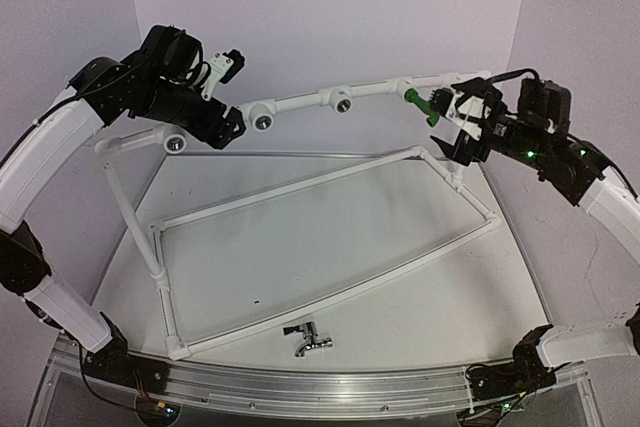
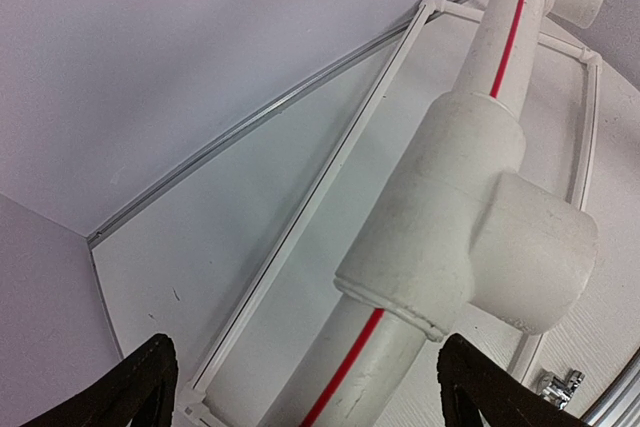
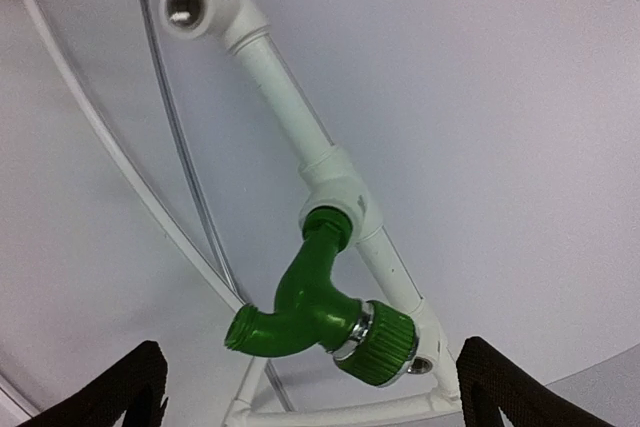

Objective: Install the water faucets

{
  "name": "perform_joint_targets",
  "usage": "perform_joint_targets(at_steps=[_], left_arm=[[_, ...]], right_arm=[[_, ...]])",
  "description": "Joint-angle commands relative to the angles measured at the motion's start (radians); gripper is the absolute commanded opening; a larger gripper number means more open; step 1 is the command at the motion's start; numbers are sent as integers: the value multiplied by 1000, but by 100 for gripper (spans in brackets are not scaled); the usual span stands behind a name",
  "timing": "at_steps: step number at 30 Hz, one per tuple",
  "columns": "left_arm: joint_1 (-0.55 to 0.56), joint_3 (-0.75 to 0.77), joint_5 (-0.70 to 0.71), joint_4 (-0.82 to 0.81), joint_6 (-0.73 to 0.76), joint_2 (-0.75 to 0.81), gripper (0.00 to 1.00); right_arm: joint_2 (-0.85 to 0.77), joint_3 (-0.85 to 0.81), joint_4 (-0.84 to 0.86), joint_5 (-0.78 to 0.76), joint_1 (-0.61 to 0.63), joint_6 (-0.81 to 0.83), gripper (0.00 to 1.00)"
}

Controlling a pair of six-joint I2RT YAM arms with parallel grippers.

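left fingers (image 2: pixel 140 387) wide astride pipe (image 2: pixel 470 167) | right fingers (image 3: pixel 120 397) wide, empty, facing green faucet (image 3: pixel 315 307)

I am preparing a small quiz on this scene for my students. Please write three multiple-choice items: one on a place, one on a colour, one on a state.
1. Where is the chrome faucet?
A) lying on the table, near its front edge
B) screwed into the pipe
C) inside a box

2. What colour is the part screwed into the pipe socket on the right?
A) red
B) green
C) blue

3. How is the right gripper?
A) shut on the faucet
B) shut on nothing
C) open

Answers:
1 A: it lies alone on the table.
2 B: the green faucet sits in that socket.
3 C: its fingers stand wide short of the green faucet, touching nothing.
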State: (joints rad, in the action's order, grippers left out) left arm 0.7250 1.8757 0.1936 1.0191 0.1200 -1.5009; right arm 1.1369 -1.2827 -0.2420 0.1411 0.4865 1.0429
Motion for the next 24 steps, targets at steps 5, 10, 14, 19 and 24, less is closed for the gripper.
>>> perform_joint_targets(at_steps=[5,10,14,19,24], left_arm=[[4,-30,-59,55,-45,11,90],[2,-29,-59,54,-43,12,90],[2,-26,-58,56,-43,11,90],[2,-20,-57,58,-40,11,90],[2,-20,-57,57,-40,11,90]], right_arm=[[2,164,248,-255,74,543,98],[45,219,441,-302,100,631,98],[95,221,564,-341,118,641,98],[150,199,650,-390,132,601,78],[168,140,578,-422,139,409,64]])
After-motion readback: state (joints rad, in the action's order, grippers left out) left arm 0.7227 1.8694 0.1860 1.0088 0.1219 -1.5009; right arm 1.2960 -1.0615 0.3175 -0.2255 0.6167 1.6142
